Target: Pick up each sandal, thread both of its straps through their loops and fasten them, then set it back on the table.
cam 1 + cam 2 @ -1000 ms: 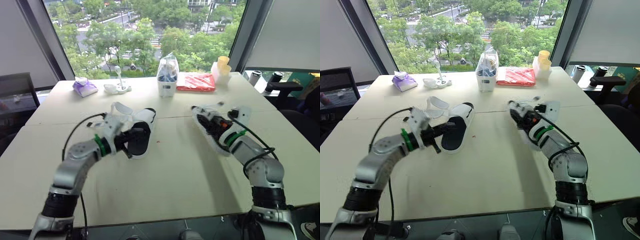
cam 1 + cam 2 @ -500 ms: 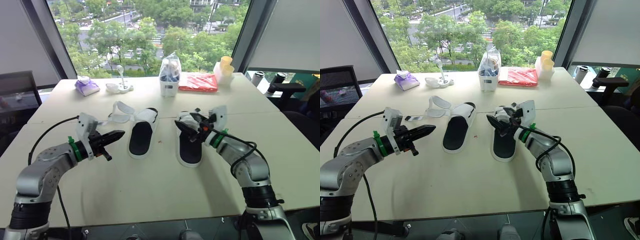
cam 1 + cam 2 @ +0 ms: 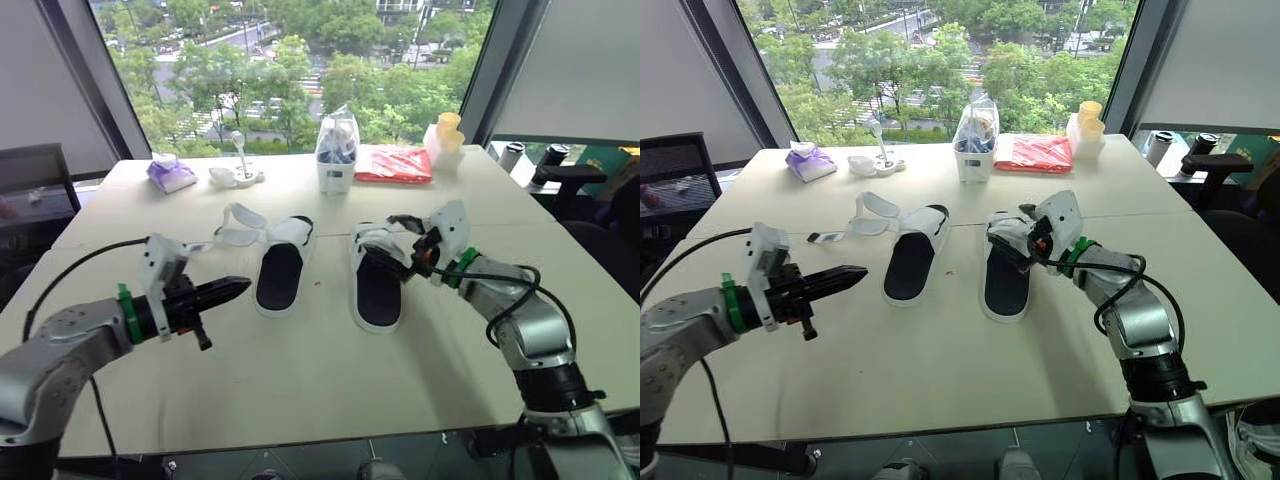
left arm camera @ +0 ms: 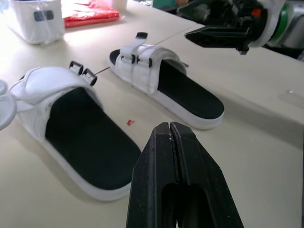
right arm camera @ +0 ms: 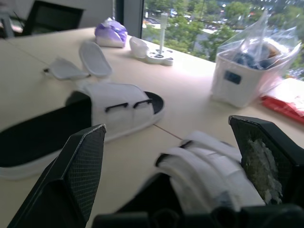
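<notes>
Right claw (image 5: 167, 126) released over right sandal (image 3: 378, 290), lift clear without snagging straps; left claw (image 4: 170, 128) clenched empty, unclench before reaching left sandal (image 3: 278, 275) at 2 o'clock.

You will find the left sandal (image 3: 278, 278) and the right sandal (image 3: 378, 290) with matt black footbeds and soft, cloth-like white straps, the table (image 3: 330, 372) smooth and matt, the clear bag (image 3: 337, 128) of glossy crinkled plastic, and the red packet (image 3: 392, 165) shiny like film.
</notes>
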